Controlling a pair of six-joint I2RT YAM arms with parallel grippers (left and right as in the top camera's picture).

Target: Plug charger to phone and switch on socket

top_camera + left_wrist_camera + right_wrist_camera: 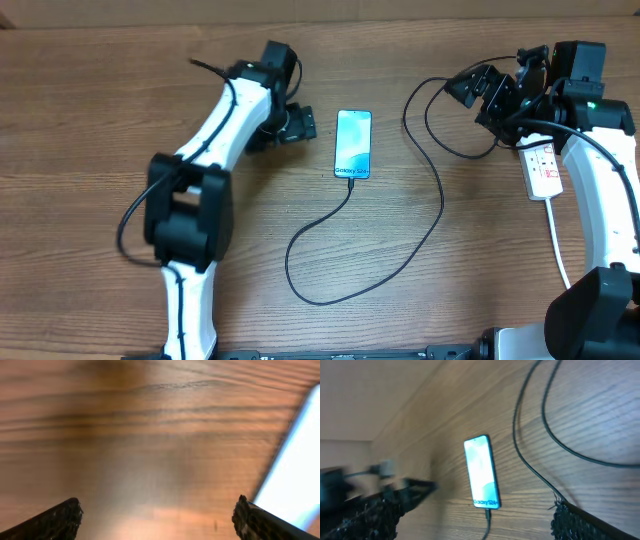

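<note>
1. Since the thin black wire (441, 205) already looks pushed into the bottom of the phone (353, 143), in the middle of the top view, the job left seems to be the switch.
2. The white socket (543, 168) lies at the right edge, partly under the right arm. I cannot tell if the black plug is in it.
3. The right claw (482, 98), upper right, is wide apart and holds nothing. The left claw (298, 126), just left of the phone, is wide apart and empty too.
4. Bring one right finger down on the red switch. Press gently, and do not tug the wire.
5. The phone says "Galaxy S24+". The socket's red marks are too small to read.
</note>
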